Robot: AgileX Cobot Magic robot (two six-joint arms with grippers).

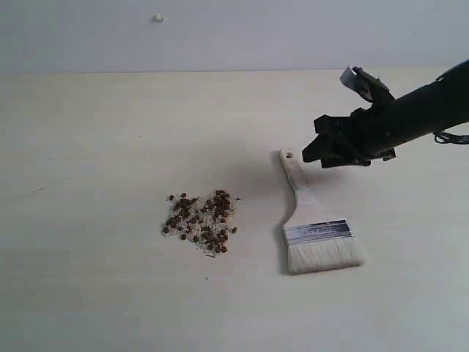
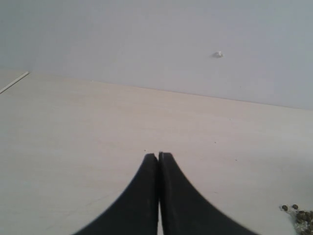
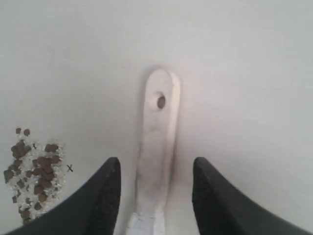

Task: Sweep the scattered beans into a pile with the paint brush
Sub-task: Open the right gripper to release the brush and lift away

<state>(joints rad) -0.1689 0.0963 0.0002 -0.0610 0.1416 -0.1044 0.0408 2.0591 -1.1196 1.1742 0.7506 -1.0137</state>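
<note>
right end effector (image 3: 154, 166): fingers wide apart over paint brush (image 1: 316, 233) handle (gripping nothing) | left end effector (image 2: 158, 155): pressed closed, empty | beans (image 1: 200, 222): piled

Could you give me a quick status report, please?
Right gripper open above the paint brush handle, not gripping. Left gripper shut, empty. Beans loosely piled beside brush, nothing between.

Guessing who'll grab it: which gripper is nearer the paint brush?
Right. The right gripper hangs open over the paint brush handle; the left gripper, shut, has only the beans' edge in view, no brush.
</note>
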